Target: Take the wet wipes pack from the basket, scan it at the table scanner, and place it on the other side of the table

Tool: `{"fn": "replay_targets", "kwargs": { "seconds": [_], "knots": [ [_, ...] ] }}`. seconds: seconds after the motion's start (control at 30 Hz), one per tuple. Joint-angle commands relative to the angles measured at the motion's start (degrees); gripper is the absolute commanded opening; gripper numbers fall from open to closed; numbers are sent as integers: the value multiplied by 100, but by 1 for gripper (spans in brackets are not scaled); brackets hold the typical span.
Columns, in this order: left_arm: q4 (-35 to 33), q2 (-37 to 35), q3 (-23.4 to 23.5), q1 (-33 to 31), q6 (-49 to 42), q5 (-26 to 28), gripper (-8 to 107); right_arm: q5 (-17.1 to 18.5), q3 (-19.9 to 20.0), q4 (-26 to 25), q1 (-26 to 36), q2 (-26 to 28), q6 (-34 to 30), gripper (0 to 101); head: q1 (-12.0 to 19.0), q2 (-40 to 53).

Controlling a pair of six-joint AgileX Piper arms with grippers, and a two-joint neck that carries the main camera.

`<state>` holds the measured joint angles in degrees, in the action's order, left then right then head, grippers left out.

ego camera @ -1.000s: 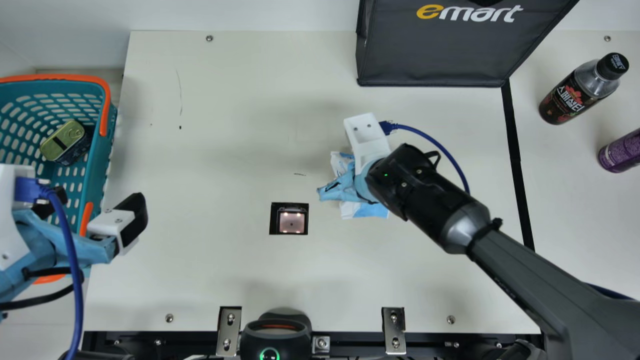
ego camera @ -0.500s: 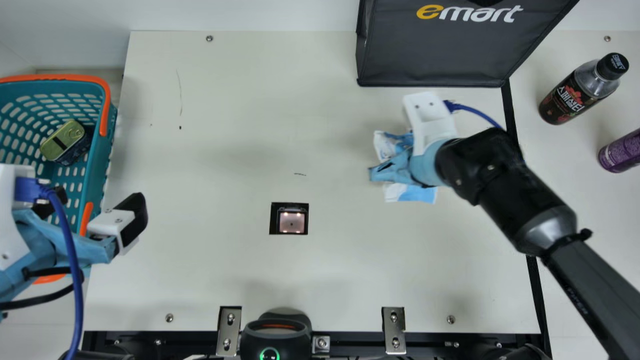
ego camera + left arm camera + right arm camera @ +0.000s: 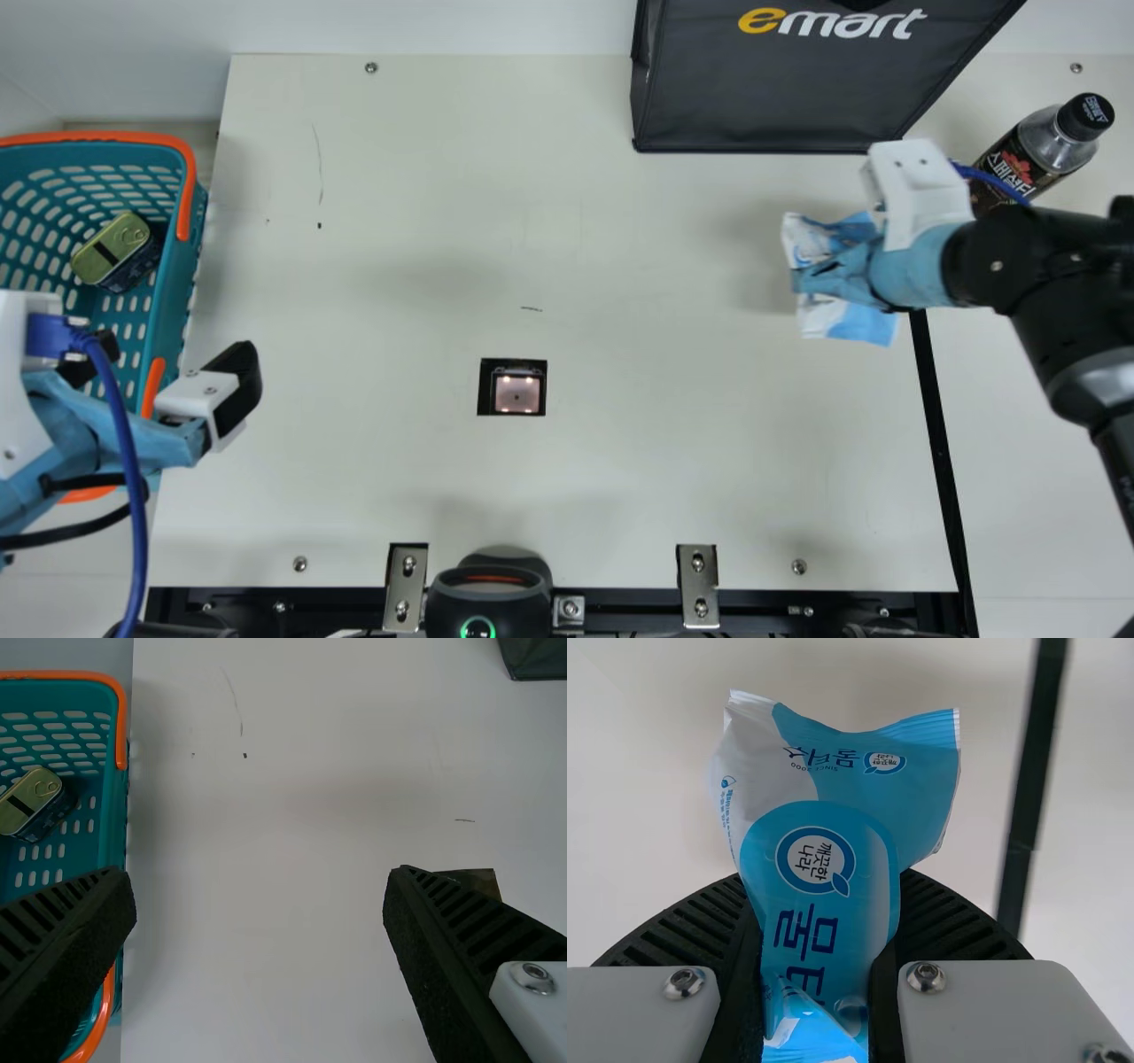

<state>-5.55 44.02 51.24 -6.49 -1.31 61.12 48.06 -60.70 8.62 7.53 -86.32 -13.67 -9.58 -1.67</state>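
Carried the wet wipes pack (image 3: 846, 321) farther right of the table scanner (image 3: 516, 392), clamped in the right gripper (image 3: 804, 278), wrist bent scannerward; holding the left gripper (image 3: 168, 361) parted, to scanner's left.

with a wet wipes pack (image 3: 824, 855), soft and glossy in blue and white, gripped from both sides, creased, crimped along the end that shows whole, and over the right-hand part of the cream table (image 3: 399, 221) in the main view. at far left, just beside the table, a teal basket (image 3: 183, 257), upright, slotted, with orange handles. near the table's middle, a small square scanner (image 3: 517, 395), black-framed, set into the surface, lit pinkish.
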Motion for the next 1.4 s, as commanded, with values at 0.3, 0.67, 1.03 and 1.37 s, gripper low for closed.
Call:
{"fn": "replay_targets", "kwargs": {
  "seconds": [0.3,0.67,1.03,1.37],
  "knots": [
    [0,0,0,0,0,0,90,-127,-90,102,1505,-326,-1387,0,166,9],
    [0,0,0,0,0,0,90,-411,-161,15,2174,-664,-2078,0,166,9],
    [0,0,0,0,0,0,90,-846,-168,-29,2505,-954,-2482,0,166,9],
    [0,0,0,0,0,0,90,-1147,-132,49,2597,-1071,-2711,20,166,9]
  ]
}}
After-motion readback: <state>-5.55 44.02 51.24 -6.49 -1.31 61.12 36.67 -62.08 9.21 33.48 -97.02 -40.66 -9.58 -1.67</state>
